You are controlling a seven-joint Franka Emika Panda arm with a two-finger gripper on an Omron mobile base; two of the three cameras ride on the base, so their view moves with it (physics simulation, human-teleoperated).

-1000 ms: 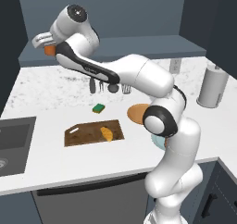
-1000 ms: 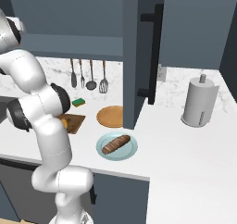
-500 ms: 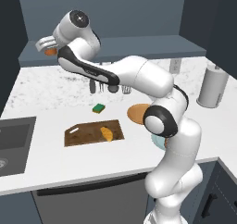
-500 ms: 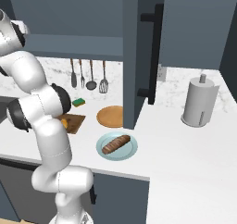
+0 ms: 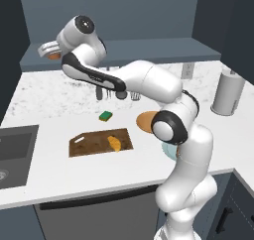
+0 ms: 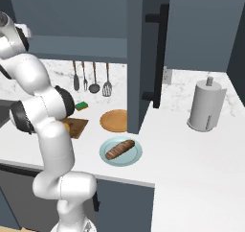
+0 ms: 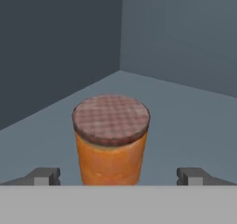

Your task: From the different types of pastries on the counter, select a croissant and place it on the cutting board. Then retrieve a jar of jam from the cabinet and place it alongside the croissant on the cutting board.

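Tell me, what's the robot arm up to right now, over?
Gripper open, fingertips either side of the jar of jam on the cabinet shelf. Croissant already on cutting board. Nothing blocking the jar. Over.

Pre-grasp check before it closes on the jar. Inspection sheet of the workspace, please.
Surface: white marbled counter, dark sink at its left.
Job's things: croissant lies on cutting board; jar of jam upright on cabinet ledge.
Clutter: green sponge, round plate, loaf on blue plate, paper-towel roll, hanging utensils.
Grippers: gripper open, jaws either side of the jar, apart from it.
Cables: nothing seen.
Surroundings: dark blue-grey cabinets and walls.
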